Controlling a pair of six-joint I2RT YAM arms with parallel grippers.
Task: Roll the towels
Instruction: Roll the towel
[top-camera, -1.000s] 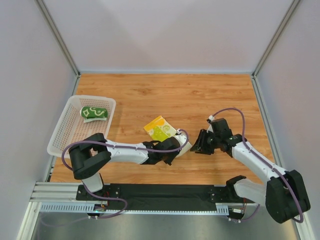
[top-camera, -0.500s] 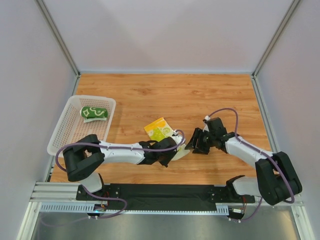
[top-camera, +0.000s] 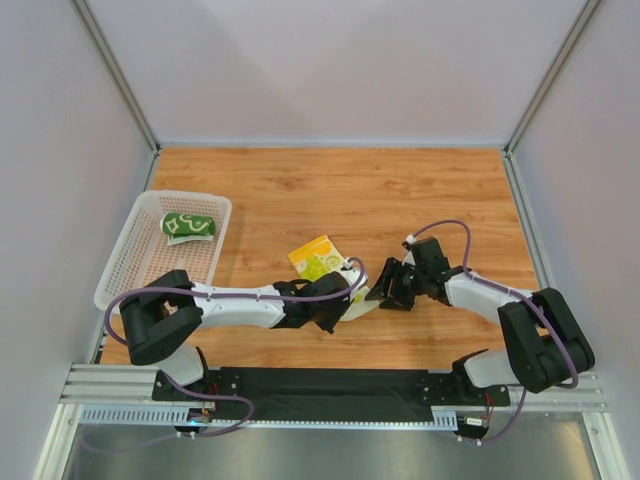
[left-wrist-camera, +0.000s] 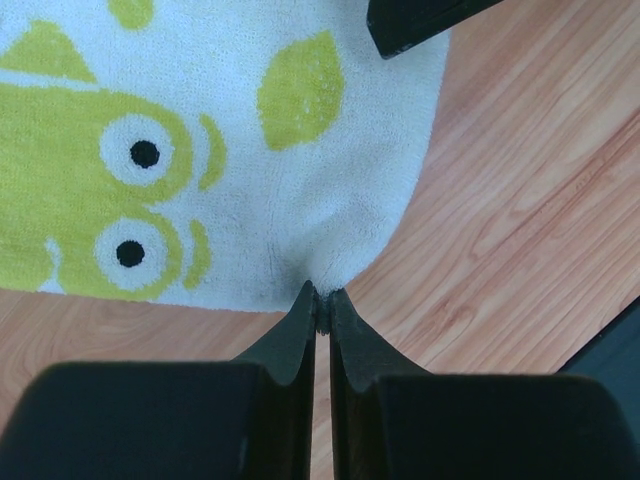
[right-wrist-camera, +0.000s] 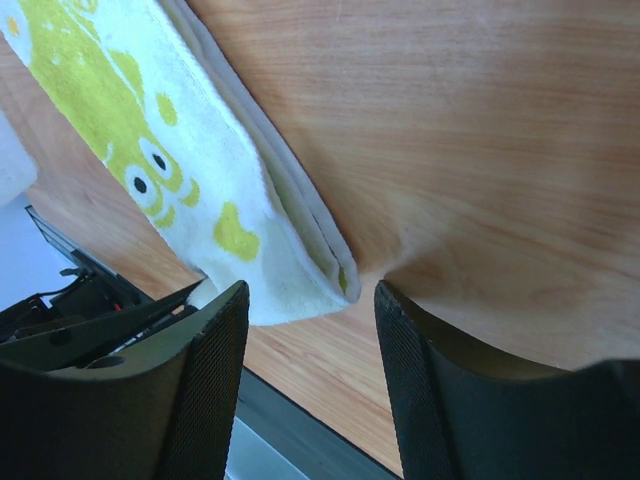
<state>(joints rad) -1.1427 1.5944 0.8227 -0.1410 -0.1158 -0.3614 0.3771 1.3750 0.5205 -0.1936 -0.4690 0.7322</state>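
Left gripper (left-wrist-camera: 320, 308) pinches the soft yellow and lime-green towel with white patches (left-wrist-camera: 150, 150); right gripper (right-wrist-camera: 310, 300) stands spread.

The left gripper's two black fingers are pressed together on the towel's white near edge, and the cloth puckers at the pinch. The right gripper's fingers are apart and straddle a doubled corner of the same towel; contact with the cloth cannot be told. From above, the right gripper sits just beside the left, at its 3 o'clock. The towel lies flat near the middle of the wooden table (top-camera: 400, 190), running toward 11 o'clock from the fingers. Well apart at 9 o'clock, the rolled dark green towel with white pattern (top-camera: 188, 225) lies inside the white perforated plastic basket (top-camera: 130, 270).
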